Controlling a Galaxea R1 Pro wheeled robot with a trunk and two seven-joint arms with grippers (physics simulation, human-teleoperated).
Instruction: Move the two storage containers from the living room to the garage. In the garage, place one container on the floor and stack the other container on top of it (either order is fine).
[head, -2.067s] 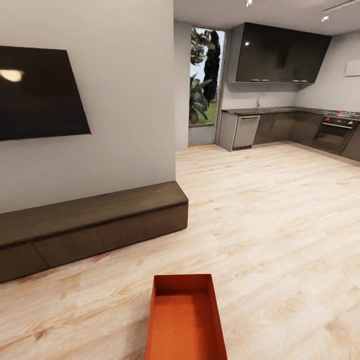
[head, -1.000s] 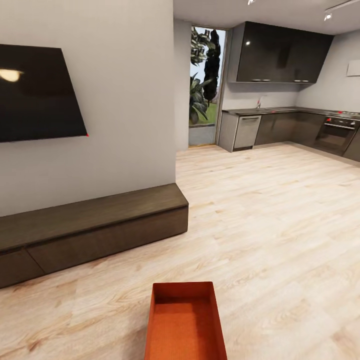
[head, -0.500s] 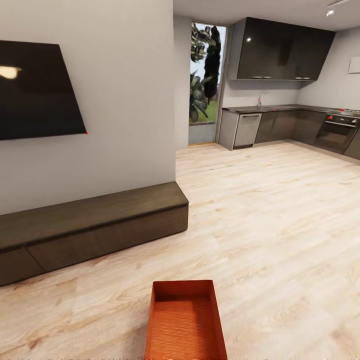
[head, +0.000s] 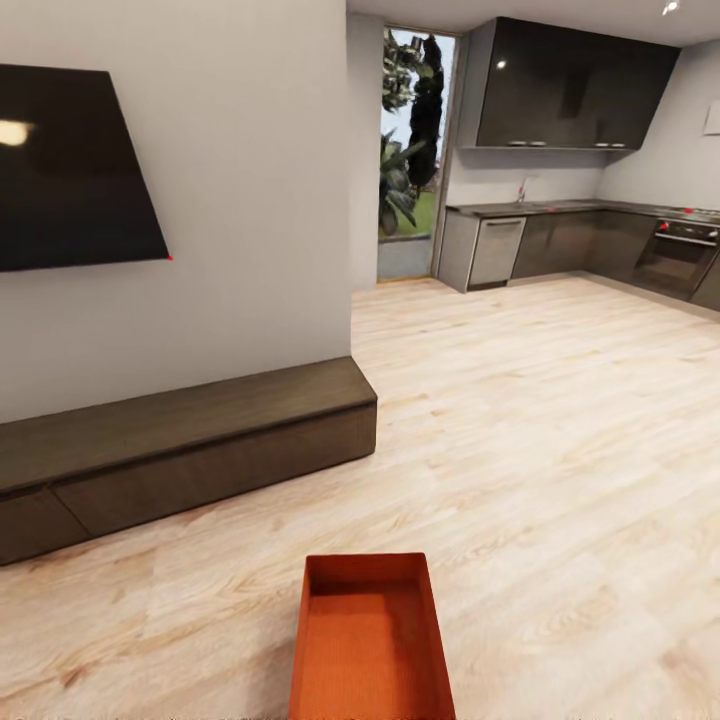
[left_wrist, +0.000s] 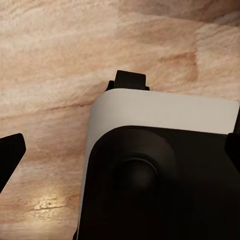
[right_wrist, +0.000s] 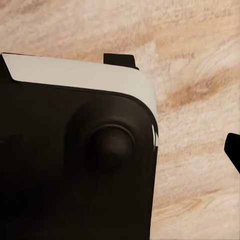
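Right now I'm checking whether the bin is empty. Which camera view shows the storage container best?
The head view: the storage container sits low in the middle of the picture, open top toward the camera, its inside bare. The left and right wrist views look at wood-plank floor and the robot's own black-and-white body.

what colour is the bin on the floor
Orange-red, inside and out; the storage container shows best in the head view.

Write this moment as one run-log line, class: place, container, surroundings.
place: living room, wood-plank floor | container: orange bin empty, low centre of head view | left: dark cabinet, TV
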